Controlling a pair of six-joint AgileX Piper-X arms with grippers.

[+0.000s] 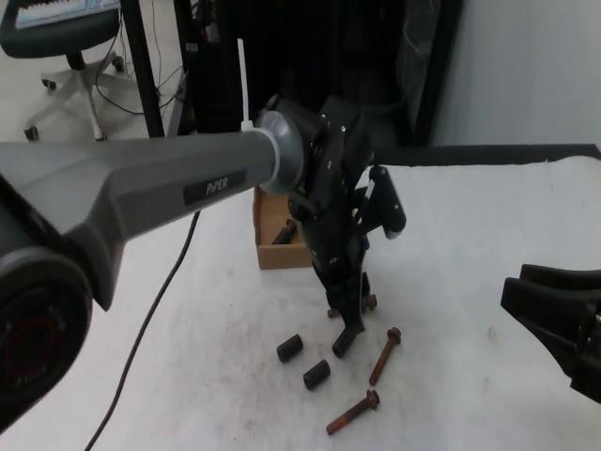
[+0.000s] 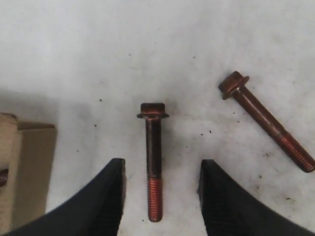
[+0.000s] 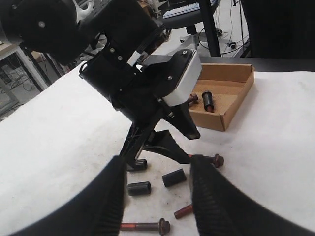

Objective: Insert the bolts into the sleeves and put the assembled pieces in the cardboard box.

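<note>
Three rusty bolts lie on the white bench. One bolt (image 2: pixel 153 162) lies between the fingers of my open left gripper (image 2: pixel 162 164), which points straight down just above it (image 1: pixel 346 324). A second bolt (image 2: pixel 266 120) lies beside it (image 1: pixel 385 355), and a third bolt (image 1: pixel 353 412) lies nearer the front. Short black sleeves (image 1: pixel 289 348) (image 1: pixel 316 374) lie close to the gripper, also seen as sleeves (image 3: pixel 139 188) (image 3: pixel 173 177). The cardboard box (image 1: pixel 277 230) behind holds an assembled piece (image 3: pixel 209 101). My right gripper (image 1: pixel 563 319) stays open at the right, empty (image 3: pixel 157 206).
The left arm's grey link (image 1: pixel 141 188) crosses the near left of the bench, with a black cable (image 1: pixel 155 310) trailing below it. The bench's back edge (image 1: pixel 488 150) borders dark furniture. An office chair (image 1: pixel 66 47) stands beyond. White bench surface spreads to the right.
</note>
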